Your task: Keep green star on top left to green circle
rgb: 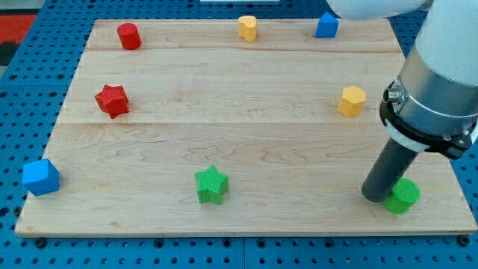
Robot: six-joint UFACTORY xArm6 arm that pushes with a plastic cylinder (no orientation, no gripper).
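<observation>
One green star [211,184], ridged and five-pointed, well left of my tip [375,197]. Tip touching green circle [402,196]. No hand to open or close.

- The green star [211,184] lies flat on the wooden surface [246,97]. It is bright green with five stubby points and thick sides. It sits close to the bottom edge of the surface, a little left of the middle of that edge. Nothing touches it.
- The green circle [404,196] is a short round block, the same bright green. It sits near the bottom right corner of the surface, close to the bottom edge. Part of its left side is hidden.
- The star and the circle are well apart. The star is far to the left of the circle, and only a tiny bit higher.
</observation>
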